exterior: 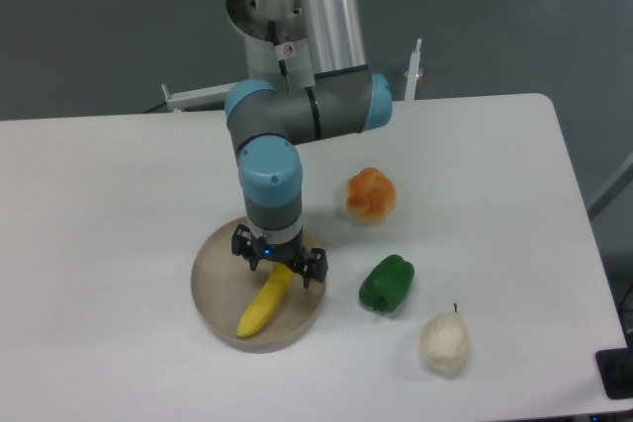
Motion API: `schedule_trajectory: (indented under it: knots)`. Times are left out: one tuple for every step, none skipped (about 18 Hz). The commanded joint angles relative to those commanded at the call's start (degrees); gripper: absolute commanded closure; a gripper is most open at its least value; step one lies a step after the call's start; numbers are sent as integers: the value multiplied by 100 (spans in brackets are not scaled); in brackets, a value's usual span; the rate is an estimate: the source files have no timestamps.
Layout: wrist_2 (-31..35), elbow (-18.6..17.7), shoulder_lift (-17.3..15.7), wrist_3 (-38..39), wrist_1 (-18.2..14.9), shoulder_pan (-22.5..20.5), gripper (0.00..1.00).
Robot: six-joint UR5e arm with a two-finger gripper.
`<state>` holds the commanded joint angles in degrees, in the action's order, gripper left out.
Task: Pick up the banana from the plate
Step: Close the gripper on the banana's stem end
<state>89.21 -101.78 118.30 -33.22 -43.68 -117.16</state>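
A bright yellow banana (261, 305) lies on the round beige plate (213, 279), its lower tip pointing toward the plate's front rim. My gripper (278, 266) hangs straight down over the banana's upper end and hides that end. Its two black fingers stand spread on either side of the fruit, so it looks open. I cannot tell whether the fingers touch the banana.
A golden-brown bread roll sits to the right of the arm. A green bell pepper (387, 284) lies just right of the plate. A whitish pear (444, 344) stands near the front right of the white table (99, 224).
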Motion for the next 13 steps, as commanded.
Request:
schedule_trajectory:
  knots:
    - [9,0,9,61,0,0,6]
    - [9,0,9,140,9,0,11]
    - [18,17,17,167,9,0,18]
    - [18,26,26,167,9,9,23]
    - [26,26,35,176,9,17,29]
    - [26,26,35,176,9,18,34]
    - [26,35,35,176,9,18,38]
    - [26,35,35,176,9,18,42]
    - [26,44,35,176,9,18,45]
    - [26,44,35,176,9,18,45]
    - [26,44,35,176,9,18,49]
    - [26,44,35,176,9,18,50]
    - [26,53,35,176,0,18,52]
